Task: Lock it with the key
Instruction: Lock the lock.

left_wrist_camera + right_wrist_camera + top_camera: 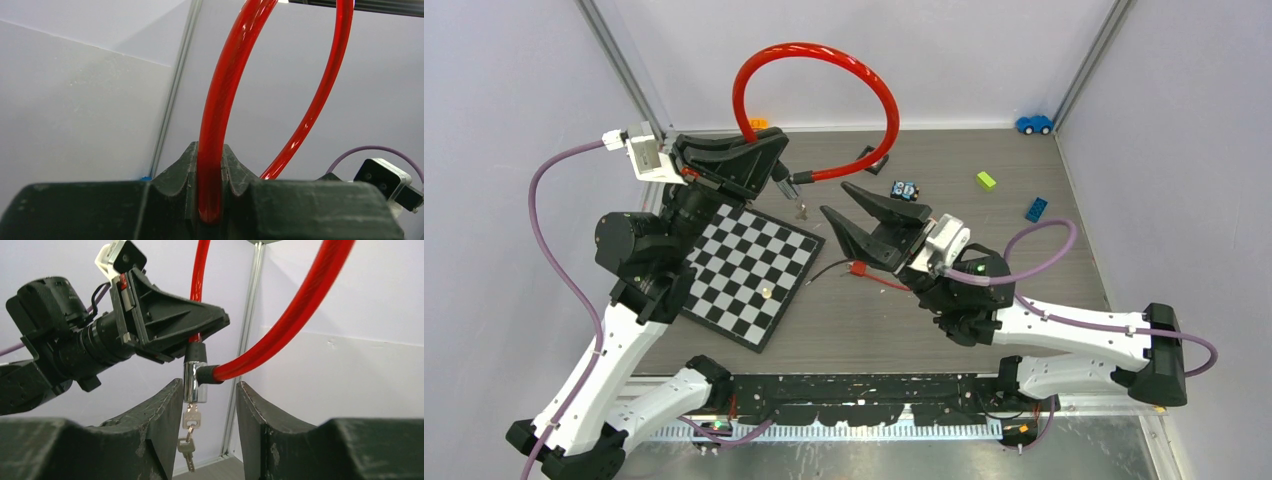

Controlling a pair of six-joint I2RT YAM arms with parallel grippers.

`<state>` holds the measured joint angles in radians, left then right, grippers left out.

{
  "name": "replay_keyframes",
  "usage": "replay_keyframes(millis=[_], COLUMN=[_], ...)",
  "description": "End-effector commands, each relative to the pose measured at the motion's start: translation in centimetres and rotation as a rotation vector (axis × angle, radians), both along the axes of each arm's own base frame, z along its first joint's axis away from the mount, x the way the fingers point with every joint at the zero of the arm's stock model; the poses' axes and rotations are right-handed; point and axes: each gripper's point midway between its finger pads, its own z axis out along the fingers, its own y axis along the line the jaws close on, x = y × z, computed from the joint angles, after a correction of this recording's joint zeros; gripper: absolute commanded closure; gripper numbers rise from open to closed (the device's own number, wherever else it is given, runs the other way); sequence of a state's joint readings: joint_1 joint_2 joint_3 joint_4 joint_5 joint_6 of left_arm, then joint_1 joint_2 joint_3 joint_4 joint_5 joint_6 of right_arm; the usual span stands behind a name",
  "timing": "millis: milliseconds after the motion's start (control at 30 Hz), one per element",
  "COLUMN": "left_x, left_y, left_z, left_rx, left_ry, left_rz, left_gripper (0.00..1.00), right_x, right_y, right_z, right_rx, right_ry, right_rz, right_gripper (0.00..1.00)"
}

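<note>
With left pincer (210, 160) pinching cable (225, 90) at upper centre and right pincer (209, 386) spread near key (190, 418) dangling below lock (194, 382), centre on key head, close squarely, twist without dragging lock loose.

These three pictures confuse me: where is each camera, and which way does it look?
Top: above and behind, looking down at the table; both arms show.
Left wrist: on that wrist, looking up the cable; left gripper clamps it.
Right wrist: on that wrist, facing lock and key through the open right gripper.
All three share the cable.
</note>
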<state>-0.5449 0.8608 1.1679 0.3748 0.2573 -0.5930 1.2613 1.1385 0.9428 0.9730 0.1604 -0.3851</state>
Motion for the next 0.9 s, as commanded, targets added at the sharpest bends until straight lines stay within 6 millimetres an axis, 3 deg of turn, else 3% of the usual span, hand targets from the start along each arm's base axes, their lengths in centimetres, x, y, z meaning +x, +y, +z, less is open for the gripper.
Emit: replay_keyframes(millis=[0, 533, 867], left_x=[-2.0, -2.4, -2.5], left_y=[1.3, 1.4, 1.5], left_z=[2.7, 2.8, 2.8], left_rx=[-0.059, -0.063, -0.066], left_ry=[-0.087, -0.093, -0.094], left_rz=[0.001, -0.004, -0.003], left_gripper=[1.0, 1.0, 1.0], right_x=[-0.3, 3.1, 3.0], right_y=[-3.2, -4.4, -4.2], right_z=[4.4, 6.0, 6.1], right_rx=[0.149, 0.265, 0.286], right_ry=[0.005, 0.165, 0.184], right_rz=[-0.021, 0.024, 0.1], right_gripper=[0.51, 0.51, 0.56])
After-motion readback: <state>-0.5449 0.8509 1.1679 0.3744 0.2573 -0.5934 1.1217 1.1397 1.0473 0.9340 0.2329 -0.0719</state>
